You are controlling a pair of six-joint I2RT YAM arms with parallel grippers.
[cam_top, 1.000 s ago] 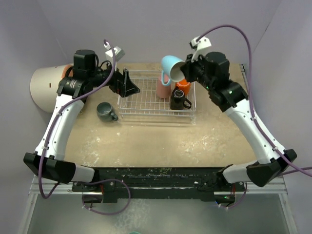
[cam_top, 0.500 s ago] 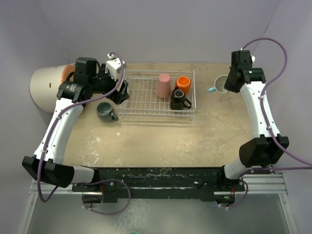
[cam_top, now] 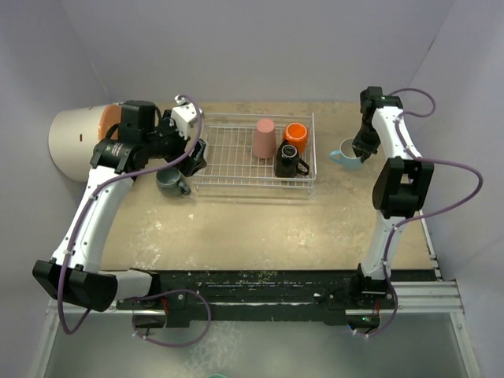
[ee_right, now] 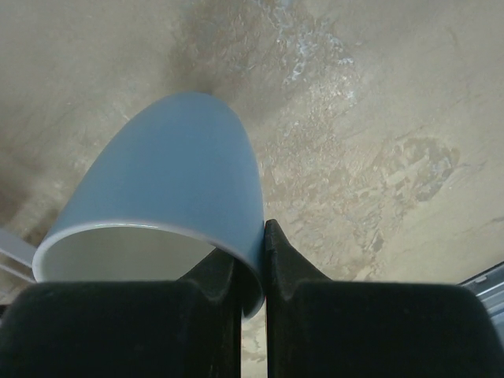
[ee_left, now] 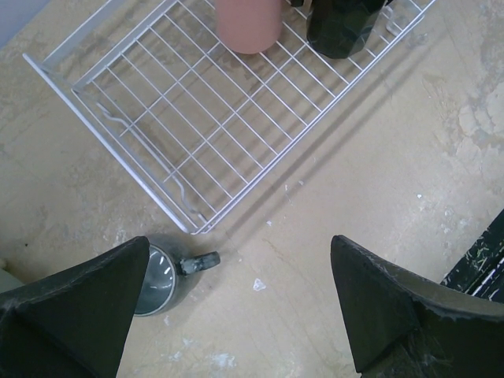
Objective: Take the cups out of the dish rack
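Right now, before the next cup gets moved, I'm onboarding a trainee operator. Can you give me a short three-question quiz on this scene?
1. How many cups are inside the dish rack?
2. True or false: the grey-teal mug sits on the table, outside the dish rack.
3. What is the right end effector pinching? A: the dish rack's rim. B: the light blue mug. C: nothing.

Key: 1: three. 2: true. 3: B.
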